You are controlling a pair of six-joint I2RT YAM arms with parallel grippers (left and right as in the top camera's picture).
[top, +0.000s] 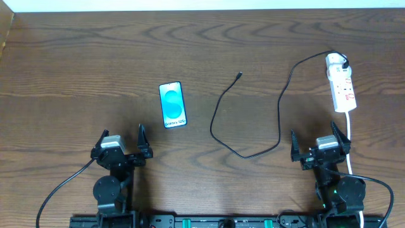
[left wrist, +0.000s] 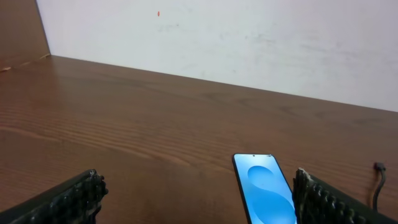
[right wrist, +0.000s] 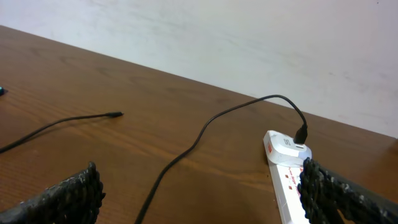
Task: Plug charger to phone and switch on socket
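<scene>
The phone (top: pixel 173 105) lies flat on the brown table, cyan screen up, ahead and right of my left gripper (top: pixel 121 139); it also shows in the left wrist view (left wrist: pixel 264 193). The black charger cable (top: pixel 253 154) loops across the table middle, its small free plug (top: pixel 238 75) lying a short way right of the phone, its other end plugged into the white socket strip (top: pixel 341 85) at the far right. The right wrist view shows the cable (right wrist: pixel 186 152) and the socket (right wrist: pixel 286 171). My right gripper (top: pixel 320 142) is open and empty, just in front of the socket. My left gripper is open and empty.
The socket's white cord (top: pixel 350 142) runs down past my right arm to the near edge. A white wall (left wrist: pixel 249 37) rises behind the table's far edge.
</scene>
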